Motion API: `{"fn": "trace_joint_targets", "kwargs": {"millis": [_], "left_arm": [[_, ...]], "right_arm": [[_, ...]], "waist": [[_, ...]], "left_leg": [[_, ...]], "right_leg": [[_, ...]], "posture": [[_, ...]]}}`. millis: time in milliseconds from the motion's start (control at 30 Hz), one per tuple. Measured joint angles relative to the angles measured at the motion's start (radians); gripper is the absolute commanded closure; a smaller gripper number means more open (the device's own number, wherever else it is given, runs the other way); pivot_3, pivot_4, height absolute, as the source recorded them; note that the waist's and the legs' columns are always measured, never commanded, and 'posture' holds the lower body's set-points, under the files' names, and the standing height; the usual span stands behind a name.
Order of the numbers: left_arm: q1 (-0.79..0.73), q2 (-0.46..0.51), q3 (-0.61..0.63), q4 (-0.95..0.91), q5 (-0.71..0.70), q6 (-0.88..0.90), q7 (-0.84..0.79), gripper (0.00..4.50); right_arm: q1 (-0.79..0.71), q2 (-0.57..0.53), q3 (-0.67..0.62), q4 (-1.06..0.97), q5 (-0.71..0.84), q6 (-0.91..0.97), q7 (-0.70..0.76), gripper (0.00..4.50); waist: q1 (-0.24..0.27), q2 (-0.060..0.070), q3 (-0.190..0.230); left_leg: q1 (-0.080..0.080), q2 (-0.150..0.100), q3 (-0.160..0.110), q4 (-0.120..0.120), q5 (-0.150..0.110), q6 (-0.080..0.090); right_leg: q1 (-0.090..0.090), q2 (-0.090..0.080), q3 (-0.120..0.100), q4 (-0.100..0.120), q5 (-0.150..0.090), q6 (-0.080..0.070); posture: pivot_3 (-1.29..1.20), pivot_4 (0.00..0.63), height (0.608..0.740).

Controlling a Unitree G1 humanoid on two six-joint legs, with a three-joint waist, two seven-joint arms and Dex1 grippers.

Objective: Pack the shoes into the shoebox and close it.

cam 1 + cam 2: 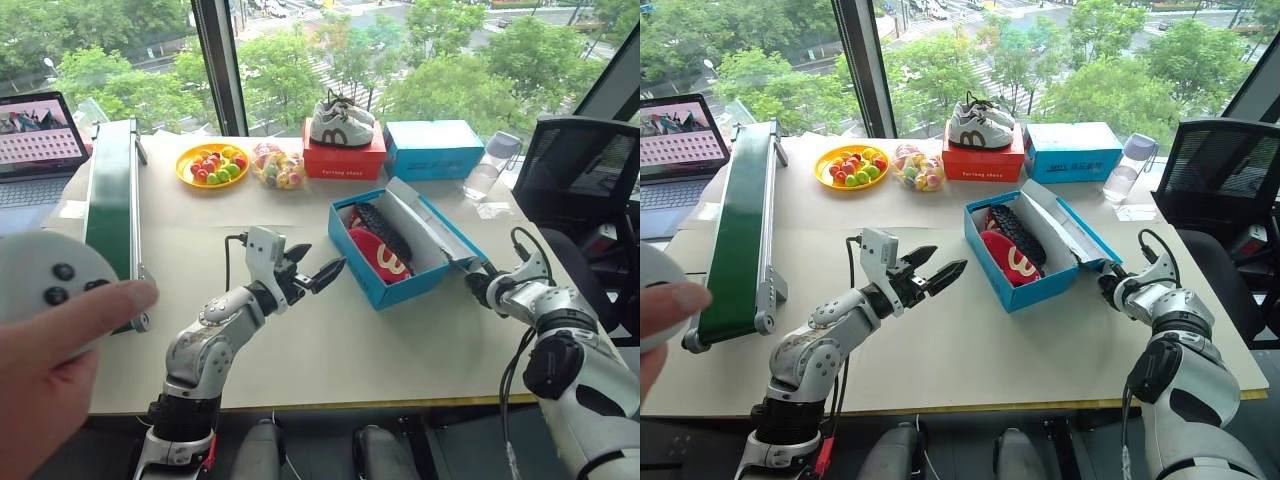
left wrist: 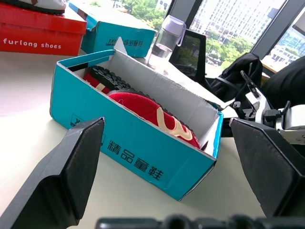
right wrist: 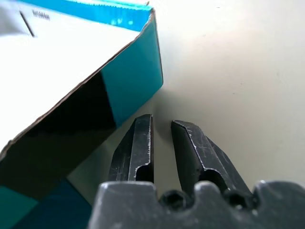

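Shoebox (image 1: 372, 272): blue, lid open, toward the right edge of the worktop (image 1: 300, 340), set at an angle.
Shoes (image 1: 378, 252): both red, inside the box; one shows its black sole.
Lid (image 1: 432, 232): folded back on the box's right side, white inner face up.
Left pincer (image 1: 322, 270): fingers spread wide, empty, hovering left of the box and pointing at it.
Right pincer (image 3: 161, 138): fingers nearly closed, holding nothing, low over the worktop just beside the lid's near corner.
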Motion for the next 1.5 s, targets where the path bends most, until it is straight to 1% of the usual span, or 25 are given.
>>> {"fn": "trace_joint_targets", "kwargs": {"millis": [167, 267, 300, 333, 467, 600, 667, 733, 767, 800, 833, 900, 967, 1033, 1100, 1133, 1167, 1233, 1267, 1300, 1400, 1500], "left_arm": [[-0.023, 0.006, -0.001, 0.000, 0.000, 0.002, -0.003, 0.00], [-0.029, 0.016, 0.000, 0.000, -0.001, 0.004, -0.006, 0.00], [-0.031, 0.018, 0.000, 0.000, -0.001, 0.005, -0.009, 0.00], [-0.034, 0.023, 0.000, 0.000, -0.001, 0.007, -0.012, 0.00], [-0.044, 0.032, 0.002, 0.003, -0.003, 0.020, -0.019, 0.00], [-0.044, 0.031, 0.002, 0.003, -0.004, 0.022, -0.021, 0.00], [-0.043, 0.030, 0.002, 0.003, -0.004, 0.022, -0.021, 0.00], [-0.043, 0.029, 0.002, 0.003, -0.005, 0.024, -0.021, 0.00], [-0.043, 0.030, 0.002, 0.002, -0.005, 0.026, -0.021, 0.00], [-0.043, 0.030, 0.002, 0.002, -0.005, 0.028, -0.021, 0.00], [-0.043, 0.030, 0.002, 0.001, -0.006, 0.034, -0.021, 0.00], [-0.041, 0.030, 0.001, 0.000, -0.009, 0.041, -0.021, 0.00], [-0.039, 0.031, 0.002, -0.004, -0.011, 0.042, -0.021, 0.00], [-0.037, 0.033, 0.003, -0.008, -0.017, 0.044, -0.021, 0.00], [-0.036, 0.038, 0.005, -0.010, -0.018, 0.045, -0.021, 0.00], [-0.036, 0.040, 0.007, -0.010, -0.018, 0.045, -0.021, 0.00], [-0.036, 0.040, 0.007, -0.010, -0.018, 0.045, -0.021, 0.00], [-0.036, 0.038, 0.005, -0.010, -0.018, 0.045, -0.021, 0.00], [-0.036, 0.038, 0.006, -0.010, -0.018, 0.045, -0.020, 0.00], [-0.036, 0.036, 0.004, -0.010, -0.018, 0.045, -0.020, 0.00], [-0.035, 0.033, 0.003, -0.010, -0.018, 0.045, -0.019, 0.00], [-0.035, 0.030, 0.002, -0.011, -0.018, 0.044, -0.017, 0.00]], "right_arm": [[0.000, 0.046, -0.143, 0.054, 0.140, -0.091, 0.001, 3.43], [0.000, 0.057, -0.167, 0.064, 0.172, -0.104, 0.022, 3.43], [-0.001, 0.063, -0.174, 0.069, 0.182, -0.107, 0.029, 3.43], [-0.006, 0.068, -0.175, 0.074, 0.189, -0.112, 0.033, 3.43], [-0.052, 0.076, -0.157, 0.080, 0.189, -0.134, 0.069, 3.43], [-0.095, 0.076, -0.112, 0.072, 0.178, -0.183, 0.182, 3.43], [-0.104, 0.076, -0.084, 0.057, 0.165, -0.247, 0.283, 3.43], [-0.119, 0.075, -0.071, 0.031, 0.168, -0.266, 0.379, 3.43], [-0.123, 0.075, -0.051, 0.000, 0.166, -0.261, 0.453, 3.43], [-0.124, 0.075, -0.026, -0.025, 0.166, -0.256, 0.498, 3.43], [-0.108, 0.077, 0.043, -0.108, 0.149, -0.231, 0.596, 3.43], [-0.063, 0.086, 0.159, -0.290, 0.130, -0.167, 0.722, 3.43], [0.013, 0.100, 0.266, -0.476, 0.124, -0.097, 0.799, 3.43], [0.120, 0.105, 0.380, -0.668, 0.127, -0.005, 0.858, 3.43], [0.235, 0.080, 0.524, -0.867, 0.124, 0.094, 0.919, 3.43], [0.270, 0.061, 0.606, -0.946, 0.104, 0.123, 0.940, 3.43], [0.286, 0.046, 0.662, -0.993, 0.077, 0.134, 0.947, 3.43], [0.276, 0.030, 0.724, -1.013, 0.024, 0.128, 0.937, 3.43], [0.247, 0.031, 0.754, -0.981, -0.029, 0.095, 0.912, 3.43], [0.222, 0.033, 0.767, -0.950, -0.059, 0.074, 0.892, 3.43], [0.127, 0.071, 0.766, -0.824, -0.108, 0.004, 0.852, 3.43], [0.038, 0.108, 0.759, -0.736, -0.107, -0.028, 0.866, 3.43]], "waist": [[-0.023, 0.000, 0.000], [-0.027, 0.000, 0.000], [-0.026, 0.000, 0.000], [-0.025, 0.000, 0.000], [-0.022, 0.000, 0.001], [-0.020, 0.001, 0.001], [-0.019, 0.001, 0.001], [-0.019, 0.002, 0.001], [-0.019, 0.002, 0.001], [-0.019, 0.002, 0.001], [-0.019, 0.002, 0.002], [-0.020, 0.003, 0.002], [-0.018, 0.003, 0.002], [-0.014, 0.003, 0.001], [-0.008, 0.003, 0.002], [-0.005, 0.003, 0.002], [-0.004, 0.003, 0.002], [-0.002, 0.003, 0.001], [-0.001, 0.003, 0.002], [0.000, 0.003, 0.002], [0.003, 0.003, 0.002], [0.006, 0.003, 0.002]], "left_leg": [[0.000, 0.000, 0.001, 0.000, 0.000, 0.000], [0.000, 0.000, 0.001, -0.002, 0.000, 0.001], [0.000, 0.000, 0.002, -0.002, 0.000, 0.001], [0.000, 0.000, 0.002, -0.002, 0.000, 0.001], [-0.001, 0.000, 0.003, -0.003, -0.001, 0.001], [-0.002, 0.000, 0.003, -0.004, -0.001, 0.002], [-0.002, 0.000, 0.003, -0.004, -0.001, 0.002], [-0.003, 0.000, 0.003, -0.004, -0.001, 0.002], [-0.003, 0.000, 0.003, -0.004, -0.002, 0.002], [-0.003, 0.000, 0.003, -0.004, -0.002, 0.003], [-0.003, 0.000, 0.003, -0.004, -0.002, 0.003], [-0.003, 0.000, 0.003, -0.004, -0.002, 0.003], [-0.003, 0.000, 0.003, -0.004, -0.002, 0.003], [-0.003, 0.000, 0.003, -0.004, -0.002, 0.003], [-0.004, 0.000, 0.003, -0.004, -0.002, 0.003], [-0.004, 0.000, 0.004, -0.004, -0.002, 0.003], [-0.004, 0.000, 0.004, -0.003, -0.002, 0.003], [-0.004, 0.000, 0.004, -0.002, -0.002, 0.003], [-0.004, 0.000, 0.004, -0.002, -0.003, 0.002], [-0.004, 0.000, 0.005, -0.002, -0.003, 0.001], [-0.004, 0.001, 0.005, -0.002, -0.002, 0.003], [-0.005, 0.001, 0.005, -0.002, -0.002, 0.003]], "right_leg": [[-0.001, 0.000, 0.002, 0.000, 0.001, 0.001], [-0.002, 0.001, 0.003, 0.000, 0.002, 0.001], [-0.002, 0.001, 0.002, 0.000, 0.006, 0.004], [-0.002, 0.001, 0.002, 0.000, 0.006, 0.004], [-0.003, 0.000, 0.003, 0.000, 0.006, 0.004], [-0.003, 0.000, 0.002, -0.001, 0.007, 0.002], [-0.004, 0.000, 0.002, -0.001, 0.007, 0.002], [-0.004, 0.000, 0.002, -0.002, 0.007, 0.002], [-0.004, 0.000, 0.002, -0.002, 0.007, 0.002], [-0.004, 0.000, 0.002, -0.002, 0.007, 0.002], [-0.005, 0.000, 0.003, -0.001, 0.007, 0.002], [-0.005, 0.000, 0.003, 0.000, 0.007, 0.002], [-0.005, 0.000, 0.002, 0.001, 0.006, 0.001], [-0.006, 0.000, 0.002, 0.002, 0.006, 0.001], [-0.007, 0.000, 0.002, 0.002, 0.006, 0.001], [-0.008, -0.001, 0.002, 0.002, 0.006, 0.001], [-0.008, -0.001, 0.003, 0.002, 0.006, 0.001], [-0.008, -0.001, 0.002, 0.002, 0.006, 0.001], [-0.008, 0.000, 0.003, 0.002, 0.005, 0.000], [-0.009, -0.001, 0.003, 0.002, 0.002, -0.003], [-0.010, 0.000, 0.003, 0.003, 0.003, -0.004], [-0.010, 0.000, 0.003, 0.004, 0.006, 0.000]], "posture": [[0.00, 0.150, 0.740], [0.00, 0.150, 0.740], [0.00, 0.150, 0.740], [0.00, 0.150, 0.740], [0.00, 0.150, 0.740], [0.00, 0.150, 0.740], [0.00, 0.150, 0.740], [0.00, 0.150, 0.740], [0.00, 0.150, 0.740], [0.00, 0.150, 0.740], [0.00, 0.150, 0.740], [0.00, 0.150, 0.740], [0.00, 0.150, 0.740], [0.00, 0.150, 0.740], [0.00, 0.150, 0.740], [0.00, 0.150, 0.740], [0.00, 0.150, 0.740], [0.00, 0.150, 0.740], [0.00, 0.150, 0.740], [0.00, 0.150, 0.740], [0.00, 0.150, 0.740], [0.00, 0.150, 0.740]]}}
